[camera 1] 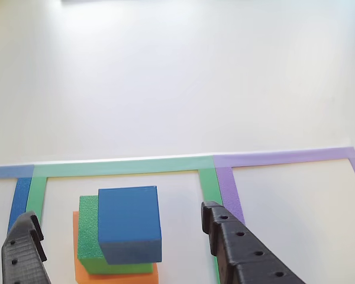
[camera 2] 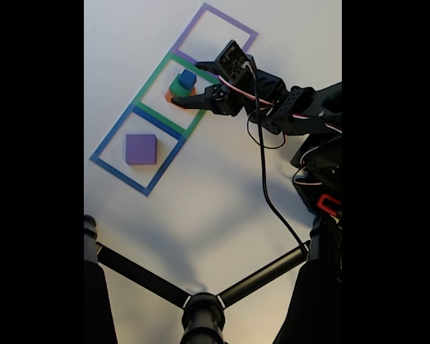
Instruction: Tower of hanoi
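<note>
1. Hand [camera 1: 121, 248] spread wide, empty, straddling blue cube [camera 1: 130, 222].
2. Cube atop green block [camera 1: 87, 236] and orange block [camera 1: 78, 269], mid-surface; purple block [camera 2: 140, 149] apart.
3. Probably light, soft foam; best pinched on opposite side faces.

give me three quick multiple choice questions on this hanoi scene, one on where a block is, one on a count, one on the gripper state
1. Where does the purple block lie?
A. in the blue taped square
B. in the green taped square
C. on the stack

2. How many blocks make up the stack?
A. one
B. two
C. three

3. How does the gripper stand?
A. shut on the blue cube
B. open, fingers either side of the stack
C. shut, far from the stack

Answers: 1 A, the fixed view shows it alone inside the blue outline. 2 C, blue cube on green block on orange block. 3 B, both fingers stand apart from the cube.
</note>
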`<state>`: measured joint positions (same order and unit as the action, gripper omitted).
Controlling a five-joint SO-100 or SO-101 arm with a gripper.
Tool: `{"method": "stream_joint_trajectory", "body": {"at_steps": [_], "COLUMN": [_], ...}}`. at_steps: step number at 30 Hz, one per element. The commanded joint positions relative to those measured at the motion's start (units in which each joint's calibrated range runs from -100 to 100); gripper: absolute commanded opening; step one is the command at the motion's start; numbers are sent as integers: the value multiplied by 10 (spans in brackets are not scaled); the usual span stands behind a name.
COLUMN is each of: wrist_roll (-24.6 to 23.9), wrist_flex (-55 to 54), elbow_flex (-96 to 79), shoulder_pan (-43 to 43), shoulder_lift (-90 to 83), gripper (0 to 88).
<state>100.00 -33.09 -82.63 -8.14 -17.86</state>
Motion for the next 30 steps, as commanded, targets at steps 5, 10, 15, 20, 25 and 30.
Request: {"method": "stream_joint_trajectory", "body": {"at_steps": [5,10,15,20,25,30], "wrist_roll": [0,0,0,0,0,0], "wrist_flex": [-24,-24,-24,-24,-24,-26], "elbow_flex": [36,36,32,32,28,25], "shoulder_pan": [14,21,27,31,33,37], "shoulder_lift": [14,14,12,12,13,13], "gripper": [254,232,199,178,136,96]}}
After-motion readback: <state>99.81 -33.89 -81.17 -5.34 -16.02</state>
